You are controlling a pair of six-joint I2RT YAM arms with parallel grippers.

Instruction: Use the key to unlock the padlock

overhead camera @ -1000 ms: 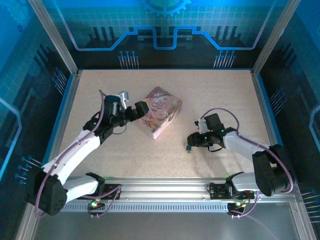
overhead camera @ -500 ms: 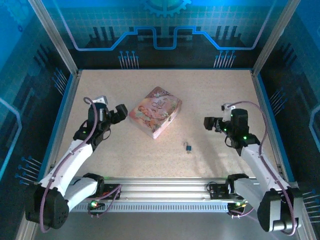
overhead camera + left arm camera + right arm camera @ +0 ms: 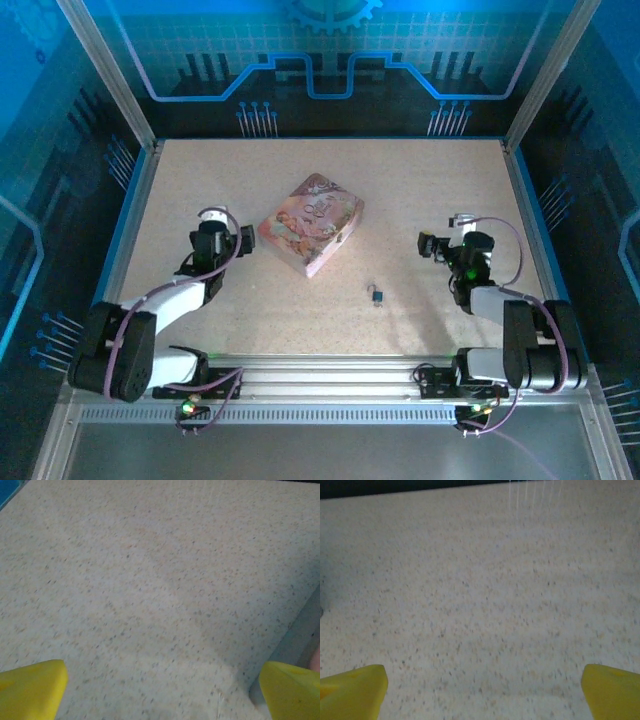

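Both my end effectors are open and hold nothing. The left end effector point(image 3: 236, 241) hangs just beside the tin's point(image 3: 310, 222) left corner, and the right end effector point(image 3: 428, 244) hangs well out toward the right side. Each wrist view gives bare speckled counter point(image 3: 430, 180) between yellow fingertips point(image 3: 32, 687).

Nearest my bases, the padlock point(image 3: 377, 295) lies loose on the counter, between the arms and closer to my right one, touching nothing. The key is too small for me to tell apart from it, so I cannot say whether it is seated or the shackle sprung. With neither end effector on it, I judge the lock either finished or waiting for a fresh grasp.

Beyond it the tin lies skewed mid-counter. Open room surrounds the padlock, and the strip beyond the tin is free up to the blue rim.
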